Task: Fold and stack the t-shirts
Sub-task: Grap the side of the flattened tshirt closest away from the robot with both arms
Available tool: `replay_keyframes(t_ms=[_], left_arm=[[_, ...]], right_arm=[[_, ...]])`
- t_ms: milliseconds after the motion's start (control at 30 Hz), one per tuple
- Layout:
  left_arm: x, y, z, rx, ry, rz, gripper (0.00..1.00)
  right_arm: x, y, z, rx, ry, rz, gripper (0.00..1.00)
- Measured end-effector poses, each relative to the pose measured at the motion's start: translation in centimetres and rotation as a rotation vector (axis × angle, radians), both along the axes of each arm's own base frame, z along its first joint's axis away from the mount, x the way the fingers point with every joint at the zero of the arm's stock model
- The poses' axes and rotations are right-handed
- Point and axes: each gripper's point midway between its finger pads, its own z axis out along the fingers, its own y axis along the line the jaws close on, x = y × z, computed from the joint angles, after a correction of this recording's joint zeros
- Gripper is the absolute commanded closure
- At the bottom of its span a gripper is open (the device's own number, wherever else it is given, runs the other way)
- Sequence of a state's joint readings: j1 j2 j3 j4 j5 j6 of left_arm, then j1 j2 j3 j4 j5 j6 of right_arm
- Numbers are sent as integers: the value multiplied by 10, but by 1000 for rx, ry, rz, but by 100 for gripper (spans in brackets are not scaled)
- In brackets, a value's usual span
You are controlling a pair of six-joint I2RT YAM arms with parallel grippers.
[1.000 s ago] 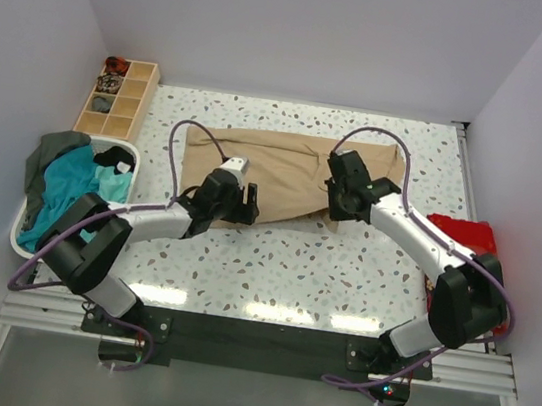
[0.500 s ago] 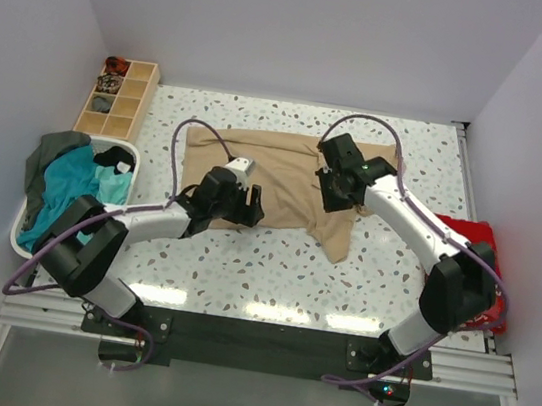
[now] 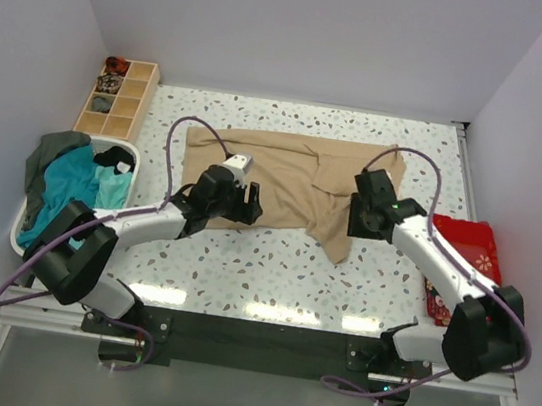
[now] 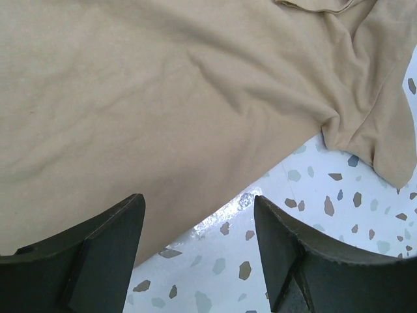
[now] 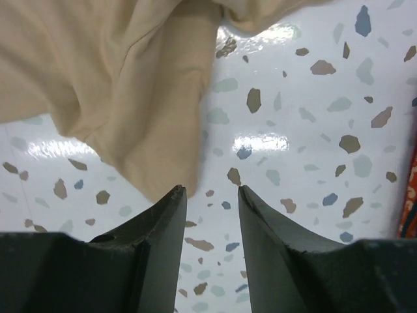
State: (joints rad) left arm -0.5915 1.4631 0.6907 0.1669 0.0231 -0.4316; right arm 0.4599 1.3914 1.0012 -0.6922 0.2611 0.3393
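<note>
Speckled terrazzo counter between pale walls carries the sandy-beige t-shirt across its far half, from about 10 o'clock to 2 o'clock in the overhead view.

The chief risk, as I judge it, is a crooked fold. One loose flap trails off the body toward 5 o'clock, and a fold made before it is smoothed would trap that lump inside. The second risk is a bad pick: the cloth lies flat on a glossy surface, so a descending pincer could pinch only the top layer, or skid and shove the hem into a ridge.

The shirt looks soft and thin. It is lightly creased, with a lapped-over fold near its right end and a fairly straight hem on the near side. It is spread out, not yet folded.

Over that near hem hovers the left pincer, jaws wide apart and empty. Just beside the flap, on its 3 o'clock side, hangs the right pincer. Its jaws are parted by a narrow gap and hold nothing — narrow enough that it might push cloth rather than straddle it.

Farther out, a white basket at 9 o'clock holds a teal t-shirt and a dark grey-green t-shirt. A wooden compartment tray sits at 10 o'clock, and a red cloth lies at 3 o'clock.
</note>
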Motion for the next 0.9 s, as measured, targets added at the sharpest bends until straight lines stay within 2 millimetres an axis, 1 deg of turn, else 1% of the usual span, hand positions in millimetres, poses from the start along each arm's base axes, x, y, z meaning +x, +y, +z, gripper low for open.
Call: replay_keyframes(t_ms=[67,133,167,367,433,533,733,800,833,900], left_arm=[[0,1,0,5,-1,-1,27],[-1,1,0,7,1,-2,27],[-1,1,-1,9,2,-2,27],[-3,3,-3,16,13,-2,27],[-4,3,-4,18,16,-2,27],[-4,3,-3,18,16,-2,27],[-3,4,0,15,7,1,27],[-3,4,0,15,8,1,27],[-3,4,0,15,9,1,27],[-3,4,0,15,9,1,27]], right_arm=[[-4,-16,3,60,-64,-88,60],[-10,-23,0,122,-107,-149,60],[-12,-21,-4,163,-122,-168,60],[-35,-13,-54,328,-83,-284,61],[-41,-9,-67,372,-71,-312,61],[-41,-3,-76,437,-83,-343,61],[-28,5,-74,551,-156,-382,62],[-25,7,-74,577,-177,-390,69],[-22,7,-75,587,-183,-396,79],[-18,10,-76,606,-186,-396,93]])
